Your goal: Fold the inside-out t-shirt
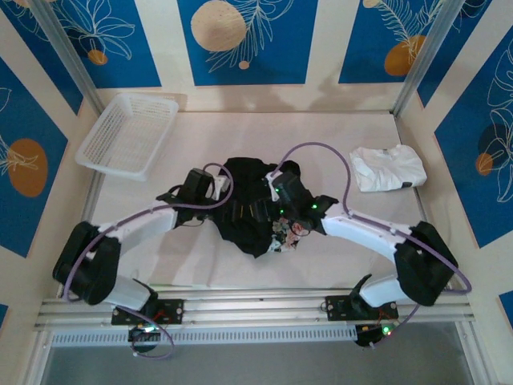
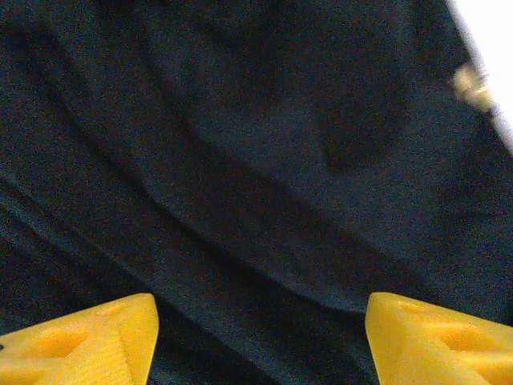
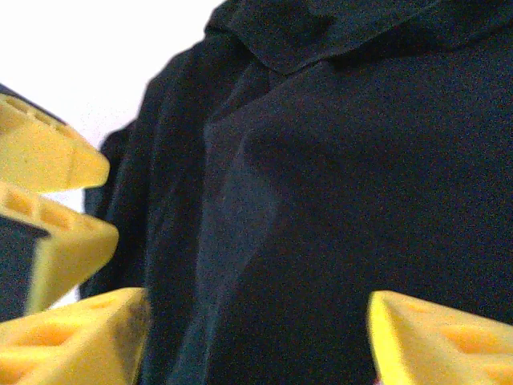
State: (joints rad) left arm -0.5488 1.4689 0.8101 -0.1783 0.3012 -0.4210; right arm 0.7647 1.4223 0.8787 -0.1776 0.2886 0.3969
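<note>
The black short-sleeved cloth t-shirt [image 1: 244, 172] is lying bunched in a rumpled heap on the white table [image 1: 345, 257], well apart from the white plastic lattice basket [image 1: 148, 97] and to the near right of it. A patch of pink-and-white print [image 1: 284, 233] is showing at the heap's edge farthest from the basket.

The left gripper [image 2: 260, 337] is being held over the side of the heap nearer the basket, the right gripper [image 3: 256, 337] over the side farther from it. Both pairs of yellow fingers are being held spread apart above creased black cloth, with nothing pinched between them.

By the look of it, the cloth is being arranged before any fold is made, since no flat panel is yet laid out. The next move is judged to call for two separate edges or corners to be pinched and drawn apart, so that the shirt is spread flat.
</note>
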